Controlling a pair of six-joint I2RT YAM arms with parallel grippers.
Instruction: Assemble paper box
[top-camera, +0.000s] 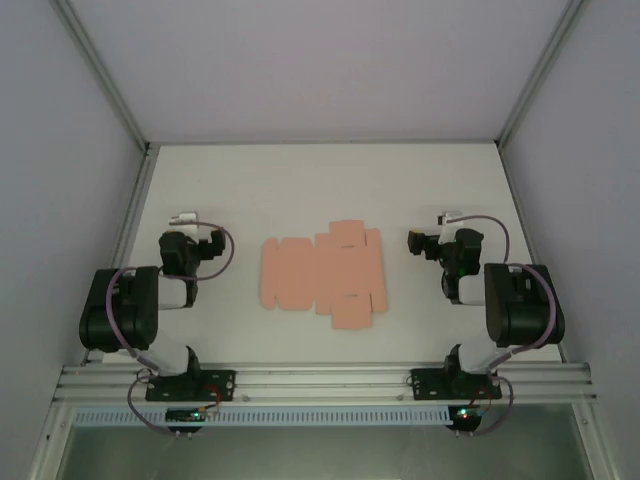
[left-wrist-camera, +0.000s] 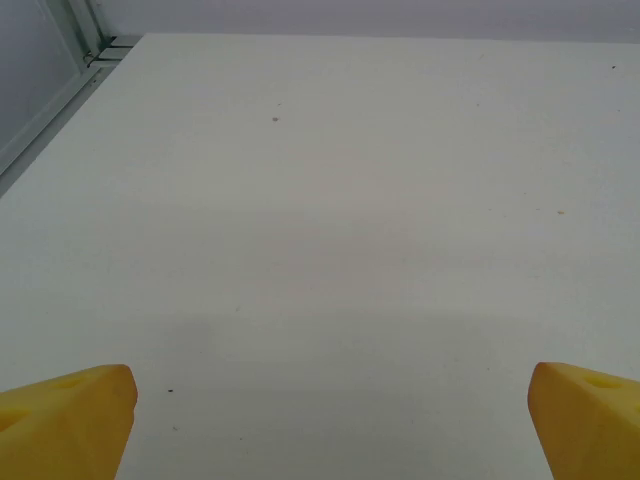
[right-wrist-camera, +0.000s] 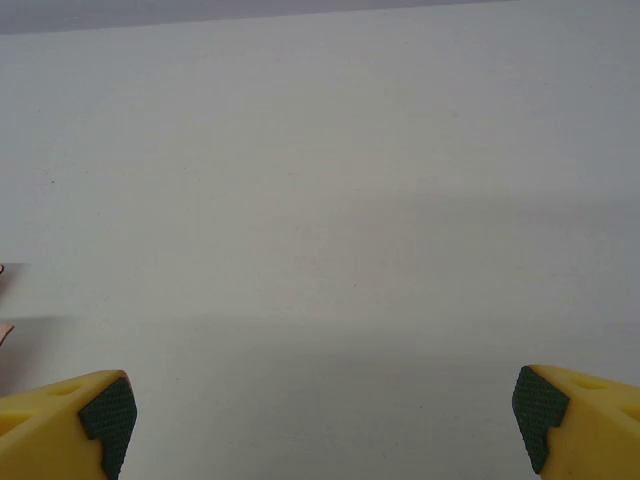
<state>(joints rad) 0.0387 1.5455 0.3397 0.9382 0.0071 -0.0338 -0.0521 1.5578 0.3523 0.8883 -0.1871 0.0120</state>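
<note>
Top external: paper box lies as a flat, unfolded salmon-pink die-cut sheet, mid-table, btwn the two arms and apart from both. Left wrist: left gripper spread wide, empty, over bare white tabletop. Right wrist: right gripper likewise wide, empty.

Left gripper gapes wide, pointing forward; right gripper likewise, well apart.

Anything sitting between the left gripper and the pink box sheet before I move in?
No. In the top view, the stretch of table between the left gripper and the flat paper box is bare.
</note>
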